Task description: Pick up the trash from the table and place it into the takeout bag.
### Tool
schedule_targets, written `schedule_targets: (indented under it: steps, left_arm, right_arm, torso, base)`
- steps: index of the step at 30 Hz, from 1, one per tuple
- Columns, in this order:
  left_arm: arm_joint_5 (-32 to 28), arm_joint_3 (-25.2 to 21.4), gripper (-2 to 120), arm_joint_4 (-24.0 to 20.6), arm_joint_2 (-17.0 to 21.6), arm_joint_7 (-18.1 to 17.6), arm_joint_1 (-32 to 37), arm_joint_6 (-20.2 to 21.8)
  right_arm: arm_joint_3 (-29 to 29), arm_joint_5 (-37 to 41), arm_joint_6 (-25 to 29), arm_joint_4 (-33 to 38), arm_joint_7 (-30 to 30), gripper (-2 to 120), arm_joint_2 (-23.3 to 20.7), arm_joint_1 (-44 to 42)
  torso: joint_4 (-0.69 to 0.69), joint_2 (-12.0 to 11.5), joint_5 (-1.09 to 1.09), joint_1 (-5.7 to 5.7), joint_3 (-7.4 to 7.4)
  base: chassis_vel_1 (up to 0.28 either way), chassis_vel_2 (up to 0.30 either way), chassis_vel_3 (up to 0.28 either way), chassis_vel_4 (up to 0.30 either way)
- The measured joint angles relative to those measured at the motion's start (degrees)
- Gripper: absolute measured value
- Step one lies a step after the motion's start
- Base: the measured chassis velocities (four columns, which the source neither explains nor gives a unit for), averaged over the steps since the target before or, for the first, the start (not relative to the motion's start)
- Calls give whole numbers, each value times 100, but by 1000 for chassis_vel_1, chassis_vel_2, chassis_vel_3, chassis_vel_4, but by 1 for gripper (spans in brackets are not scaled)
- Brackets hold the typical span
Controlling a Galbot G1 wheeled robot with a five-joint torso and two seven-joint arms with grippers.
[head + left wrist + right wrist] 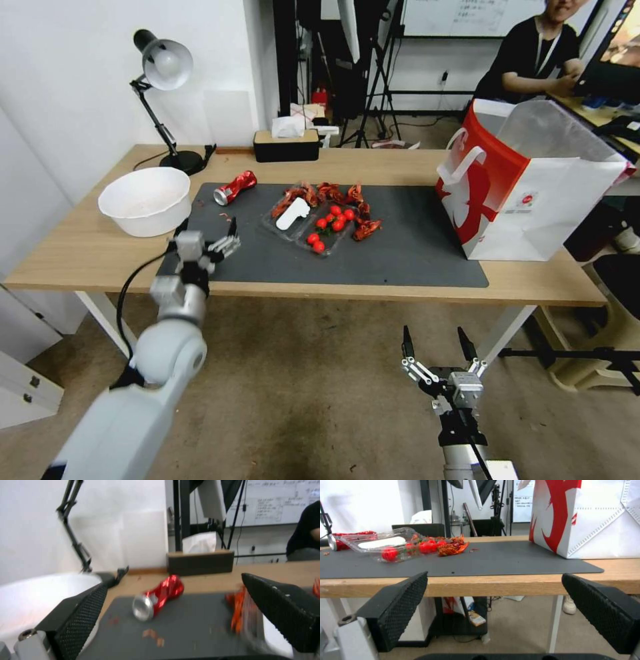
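Note:
A crushed red can (235,187) lies on its side at the back left of the dark grey mat (413,247) on the table (80,253). My left gripper (207,231) hovers open over the mat's near left corner. The can (159,597) lies a short way beyond its fingers (83,615). At mid-mat, a clear plastic tray (308,225) holds cherry tomatoes and a white piece, with red shell scraps (333,195) around it. The red-and-white takeout bag (533,187) stands open on the right. My right gripper (433,335) hangs open just in front of the table's front edge.
A white bowl (145,200) sits left of the mat, close to my left gripper. A desk lamp (163,67) and a dark tissue box (287,145) stand along the back edge. The table's front edge (486,586) runs just ahead of my right gripper.

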Motion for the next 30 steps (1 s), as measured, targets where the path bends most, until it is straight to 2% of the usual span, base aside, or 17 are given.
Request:
schedule_targets:
  steps: [6,17,18,19,21,30]
  left_arm:
    - [-525,552,100,599,281,168,-1193,331]
    - [-606,934,100,998,405,335,-1706,435]
    - [-642,1159,100,1254,438,417,-1988,522]
    - [-642,1159,100,1254,438,417,-1988,522]
    - [-688,1443,100,1567,445,498,-2365,564]
    - [-829,1693,100,1825,444,581,-2699,629]
  right_arm:
    - [-24,-24,11,-3,0,100,20,-40]
    - [-19,-28,15,-5,0,100,18,-60]
    - [-13,-30,20,-4,0,100,15,-76]
    - [-13,-30,20,-4,0,100,15,-76]
    - [-3,-32,28,-2,1,100,4,-97]
    - [7,-31,35,2,2,100,-1,-107]
  torso:
    - [-1,0,-1,0,0]
    - [1,0,-1,0,0]
    - [2,0,-1,0,0]
    - [2,0,-1,0,0]
    - [0,0,-2,0,0]
    - [-1,0,-2,0,1]
  base:
    - [0,0,0,0]
    - [0,0,0,0]
    - [0,0,0,0]
    - [0,0,0,0]
    - [0,0,0,0]
    - [0,0,0,0]
